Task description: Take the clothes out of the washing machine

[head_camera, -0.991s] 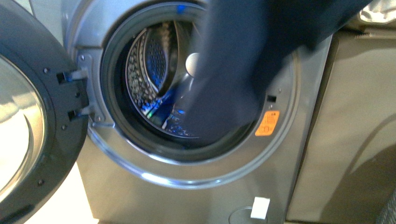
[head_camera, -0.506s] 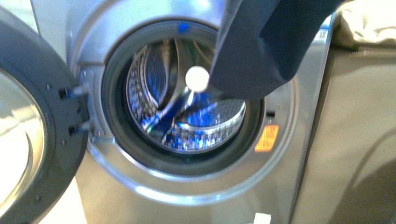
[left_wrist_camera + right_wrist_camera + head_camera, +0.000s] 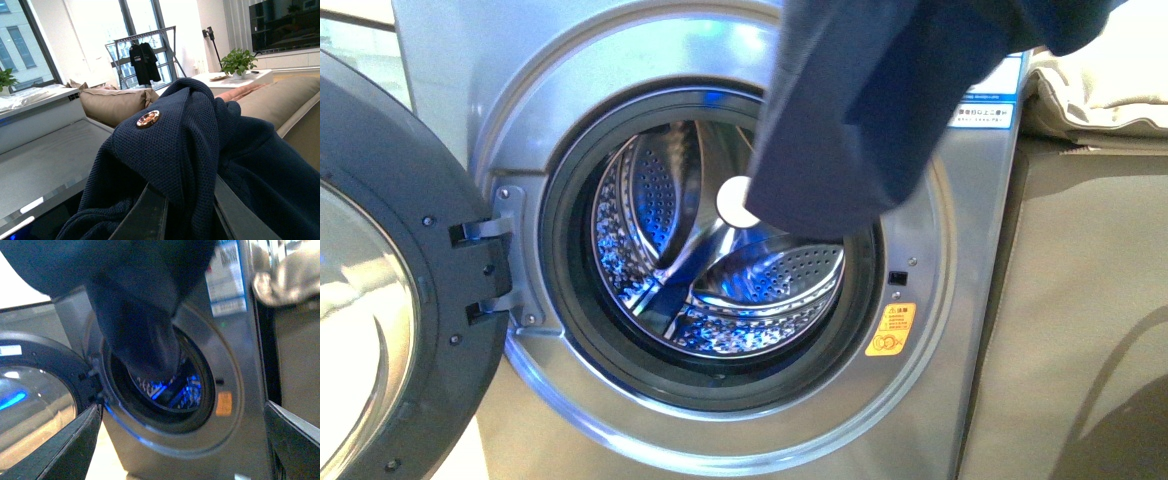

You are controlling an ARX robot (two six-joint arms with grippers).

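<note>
The washing machine (image 3: 620,60) fills the front view, its round door (image 3: 410,300) swung open to the left and the steel drum (image 3: 720,280) bare inside. The clothes (image 3: 880,110), a dark navy garment, hang from above across the upper right of the opening, their lower end level with the drum's middle. In the left wrist view my left gripper (image 3: 187,217) is shut on the clothes (image 3: 200,135), which drape over both fingers and show a metal button (image 3: 148,118). My right gripper (image 3: 182,445) stands open, facing the washing machine (image 3: 230,365) below the hanging clothes (image 3: 140,315).
An orange sticker (image 3: 890,330) sits right of the opening. A beige cabinet (image 3: 1090,300) stands against the machine's right side, with cream cloth (image 3: 1100,90) on top. Behind the left gripper are a sofa (image 3: 115,102) and a drying rack (image 3: 145,55).
The clothes have been lifted up out of the drum; their lower end, which reached the opening's lower rim, now hangs at mid-drum. The drum shows empty.
</note>
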